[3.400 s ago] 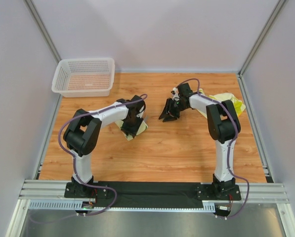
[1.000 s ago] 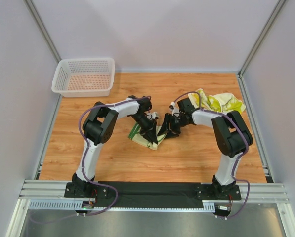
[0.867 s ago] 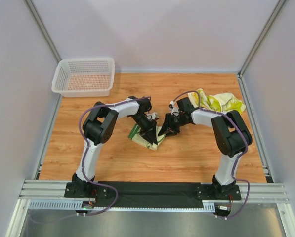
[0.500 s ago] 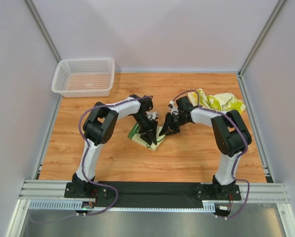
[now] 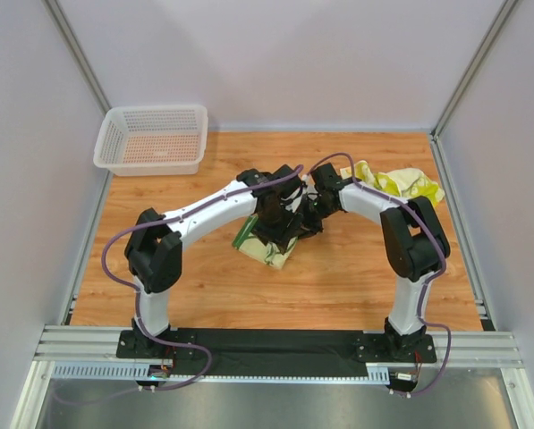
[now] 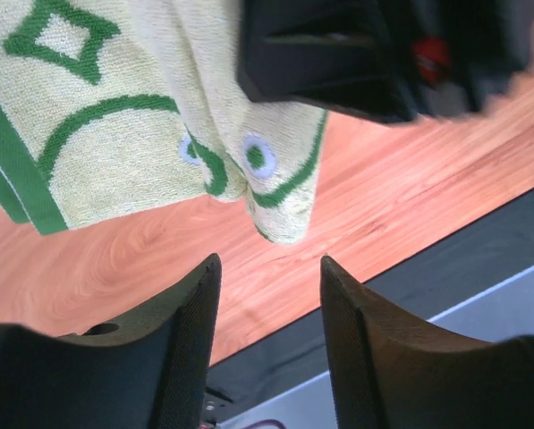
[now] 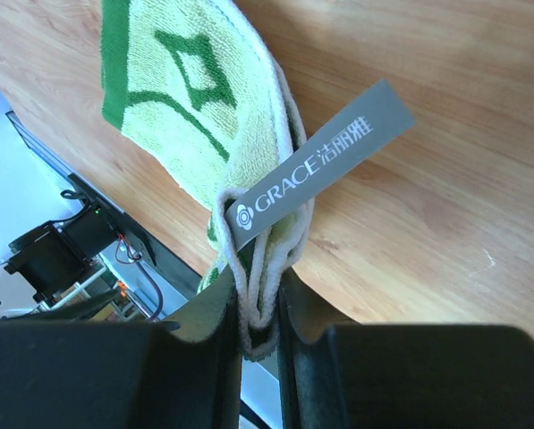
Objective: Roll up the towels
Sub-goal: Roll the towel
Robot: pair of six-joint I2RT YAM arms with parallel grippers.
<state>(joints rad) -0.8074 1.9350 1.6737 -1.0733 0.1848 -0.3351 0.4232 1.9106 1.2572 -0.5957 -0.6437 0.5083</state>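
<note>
**Right end effector (image 7: pixel 259 304) pinches a towel (image 7: pixel 186 98)**

The wooden bench (image 5: pixel 356 268) carries a white mesh basket (image 5: pixel 150 138) at its far left corner and a crumpled heap of yellow towels (image 5: pixel 401 183) at far right. In the middle, the green-patterned towel is caught by its edge, beside a grey label (image 7: pixel 316 165), in the tightly closed right end effector. The left end effector (image 6: pixel 268 268) stands just beside it, jaws apart, holding nothing.
</note>
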